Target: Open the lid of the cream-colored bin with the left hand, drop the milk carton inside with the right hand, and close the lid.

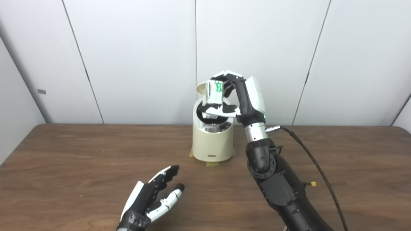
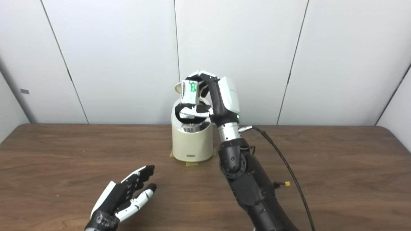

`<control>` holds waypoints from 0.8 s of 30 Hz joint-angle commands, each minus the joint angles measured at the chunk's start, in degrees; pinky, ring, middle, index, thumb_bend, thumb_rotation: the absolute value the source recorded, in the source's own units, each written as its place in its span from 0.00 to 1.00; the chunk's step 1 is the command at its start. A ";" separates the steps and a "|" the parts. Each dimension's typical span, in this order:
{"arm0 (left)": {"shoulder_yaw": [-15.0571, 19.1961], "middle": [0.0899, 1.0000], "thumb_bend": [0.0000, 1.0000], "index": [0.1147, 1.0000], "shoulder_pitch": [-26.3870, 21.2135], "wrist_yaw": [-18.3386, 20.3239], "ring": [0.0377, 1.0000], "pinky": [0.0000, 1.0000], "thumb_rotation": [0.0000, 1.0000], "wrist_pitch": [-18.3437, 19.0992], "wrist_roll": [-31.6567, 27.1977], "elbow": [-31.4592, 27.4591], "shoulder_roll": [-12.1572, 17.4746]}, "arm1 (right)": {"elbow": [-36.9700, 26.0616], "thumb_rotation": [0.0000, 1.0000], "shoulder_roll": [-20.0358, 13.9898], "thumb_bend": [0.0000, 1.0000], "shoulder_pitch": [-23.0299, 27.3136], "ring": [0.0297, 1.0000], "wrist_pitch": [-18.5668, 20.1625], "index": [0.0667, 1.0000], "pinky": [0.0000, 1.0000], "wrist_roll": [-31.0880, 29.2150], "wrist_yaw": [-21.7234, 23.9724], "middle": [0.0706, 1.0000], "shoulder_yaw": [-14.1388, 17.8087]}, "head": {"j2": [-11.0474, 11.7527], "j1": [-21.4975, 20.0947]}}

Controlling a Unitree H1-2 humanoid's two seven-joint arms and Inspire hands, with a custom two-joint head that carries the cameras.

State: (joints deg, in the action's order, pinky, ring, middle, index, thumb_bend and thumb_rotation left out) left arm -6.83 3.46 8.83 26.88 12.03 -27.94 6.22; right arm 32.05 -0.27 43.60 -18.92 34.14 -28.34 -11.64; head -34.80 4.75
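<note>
The cream-colored bin [image 1: 212, 141] stands at the middle of the table [image 1: 80, 150], taped down at its base. Its lid [image 1: 201, 88] is up, tilted back behind the opening. My right hand [image 1: 236, 96] is shut on the white milk carton [image 1: 214, 92] with a green mark and holds it upright just above the bin's open mouth. My left hand [image 1: 154, 199] is open and empty, fingers apart, low over the table in front and to the left of the bin. The same scene shows in the right eye view, with the carton [image 2: 190, 92] over the bin [image 2: 192, 141].
A black cable [image 1: 308, 154] runs from my right wrist down across the right side of the table. White wall panels stand close behind the bin. Tape patches [image 1: 212, 164] hold the bin's base.
</note>
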 commanded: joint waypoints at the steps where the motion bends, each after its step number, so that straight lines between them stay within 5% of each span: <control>1: 0.17 0.90 0.38 0.88 0.11 -0.77 0.94 0.95 0.42 -0.49 0.10 -1.79 -0.56 | -0.47 0.00 -0.65 0.50 2.84 0.40 -4.33 0.46 0.29 1.11 -3.65 0.49 -0.06 | -0.04 0.08; 11: -0.12 0.90 0.37 0.88 0.06 -0.99 0.93 0.96 0.40 -0.87 0.28 -1.65 -0.65 | 3.67 0.00 -1.14 0.50 3.71 0.40 -7.68 0.46 0.31 2.17 -7.90 0.48 -0.31 | 0.22 0.04; 24: 0.12 0.90 0.38 0.88 0.64 -1.41 0.93 0.95 0.39 -1.17 -0.63 -1.62 -1.19 | 8.83 0.00 -3.13 0.49 5.51 0.40 -8.00 0.47 0.29 0.37 -15.45 0.50 -5.05 | 0.32 0.20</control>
State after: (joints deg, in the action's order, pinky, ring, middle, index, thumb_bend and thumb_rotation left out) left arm -6.84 3.96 8.48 26.86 11.71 -27.94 6.15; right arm 41.75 -2.97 45.07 -25.04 35.27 -41.37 -16.69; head -34.45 4.92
